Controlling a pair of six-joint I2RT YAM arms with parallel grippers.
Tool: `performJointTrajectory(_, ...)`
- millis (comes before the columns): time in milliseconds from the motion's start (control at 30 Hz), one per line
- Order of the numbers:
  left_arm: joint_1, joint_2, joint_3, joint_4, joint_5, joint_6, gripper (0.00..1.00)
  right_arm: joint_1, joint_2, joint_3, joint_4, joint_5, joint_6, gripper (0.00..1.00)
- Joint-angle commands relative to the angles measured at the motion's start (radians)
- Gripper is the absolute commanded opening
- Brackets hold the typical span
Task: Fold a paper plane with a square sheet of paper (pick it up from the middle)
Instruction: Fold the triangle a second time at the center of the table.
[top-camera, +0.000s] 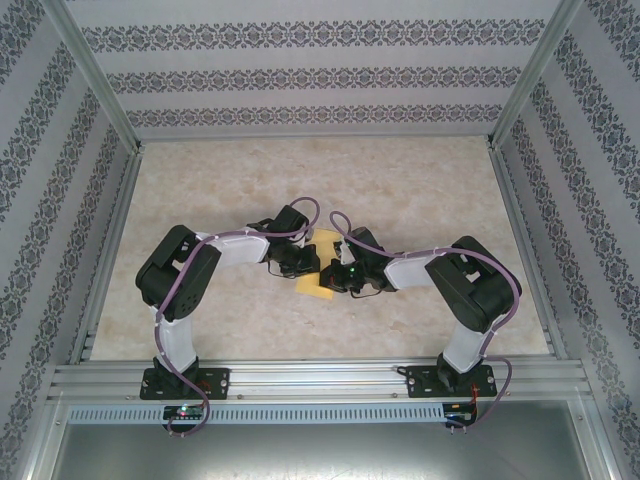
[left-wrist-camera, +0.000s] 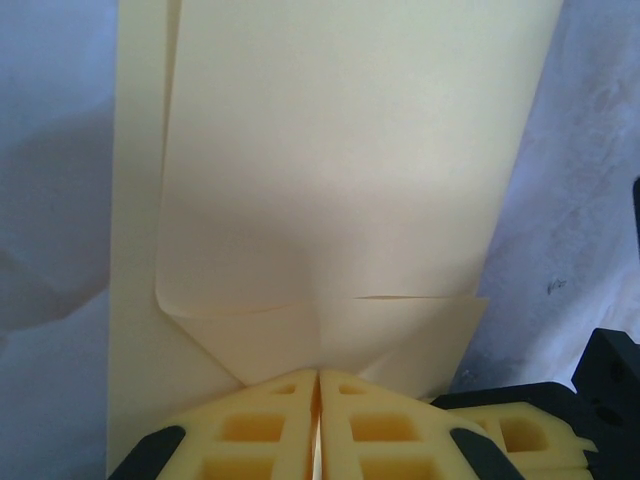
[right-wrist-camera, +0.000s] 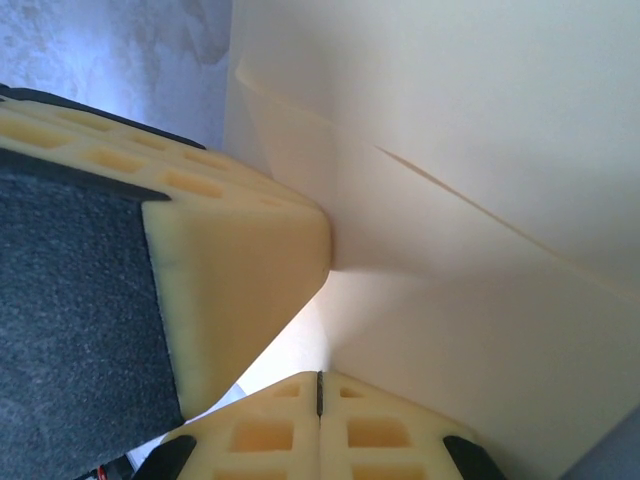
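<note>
Paper, a thin yellow sheet folded into a narrow strip (top-camera: 316, 287), sits at the middle of the beige marbled table (top-camera: 420, 180), its long axis running away from the arm bases. The left gripper (left-wrist-camera: 317, 400) and right gripper (right-wrist-camera: 320, 395) pinch its middle part from either side, jaws pressed together, equally near.

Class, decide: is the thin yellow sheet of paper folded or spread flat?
Folded. The thin yellow sheet of paper shows overlapping layers, a flap edge and a diagonal crease near the left pincer.
</note>
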Motion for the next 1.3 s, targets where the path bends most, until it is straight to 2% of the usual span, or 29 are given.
performJointTrajectory(0, 0.03, 0.016, -0.011, -0.059, -0.057, 0.045, 0.12, 0.021, 0.061, -0.046, -0.091, 0.08, -0.009, 0.0)
performJointTrajectory(800, 0.123, 0.011, -0.014, -0.048, -0.025, 0.084, 0.12, 0.022, 0.078, -0.036, -0.087, 0.068, -0.008, 0.0)
performJointTrajectory(1267, 0.136, -0.084, 0.029, -0.116, -0.018, 0.109, 0.14, 0.025, 0.085, -0.026, -0.088, 0.068, -0.008, 0.0)
